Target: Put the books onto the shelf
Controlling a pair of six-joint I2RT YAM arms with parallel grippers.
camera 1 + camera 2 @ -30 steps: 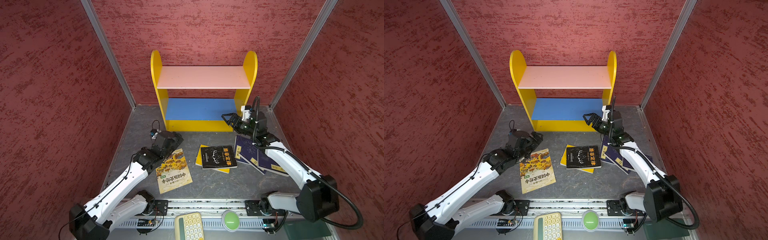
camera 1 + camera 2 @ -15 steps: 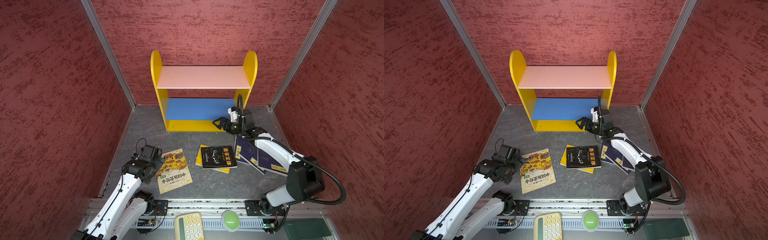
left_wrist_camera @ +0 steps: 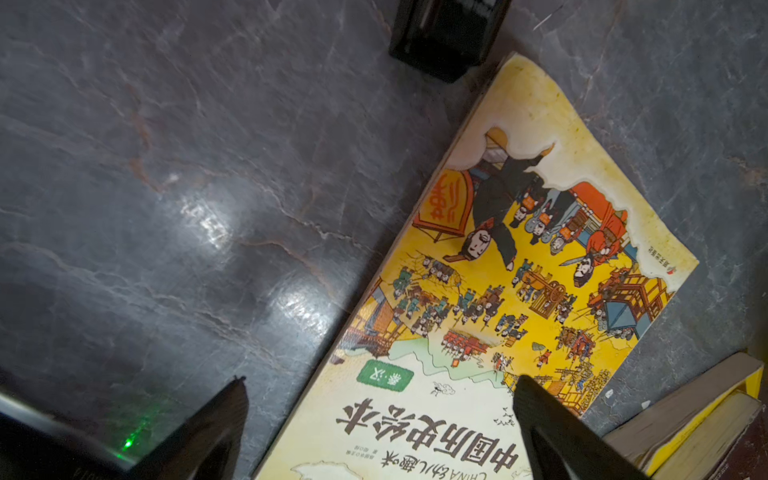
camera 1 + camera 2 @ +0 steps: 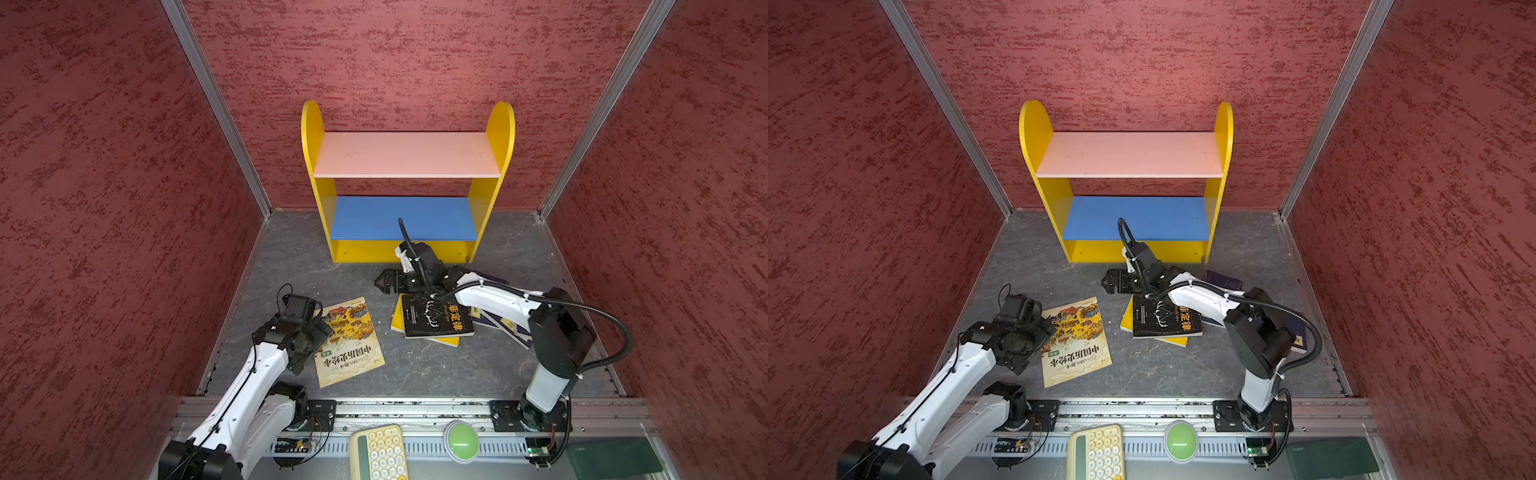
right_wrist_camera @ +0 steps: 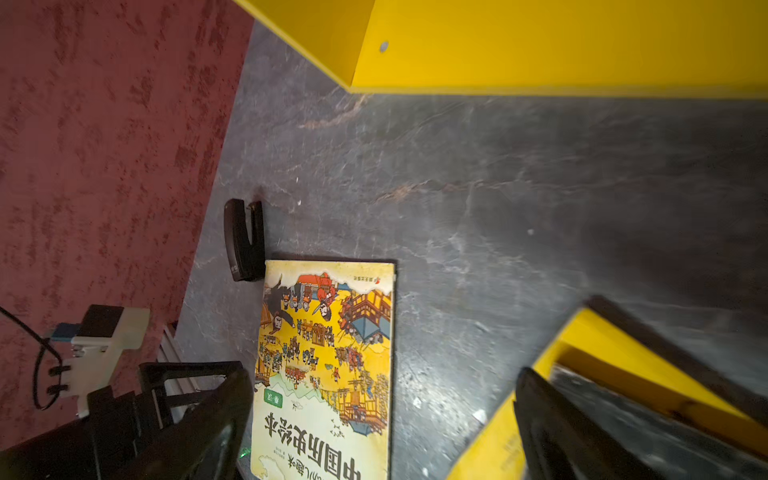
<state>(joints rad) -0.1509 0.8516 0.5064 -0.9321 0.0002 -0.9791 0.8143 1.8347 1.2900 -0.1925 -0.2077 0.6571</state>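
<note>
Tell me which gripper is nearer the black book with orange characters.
Right. The right gripper hovers open just past the far corner of the black book. The left gripper is open over the edge of the illustrated book, farther left.

One shelf (image 4: 407, 154), six flat-lying books (image 4: 436, 319), one stapler (image 5: 243, 241), one keypad (image 4: 378, 453), one green button (image 4: 461, 441), one dark slab (image 4: 615, 457).
</note>
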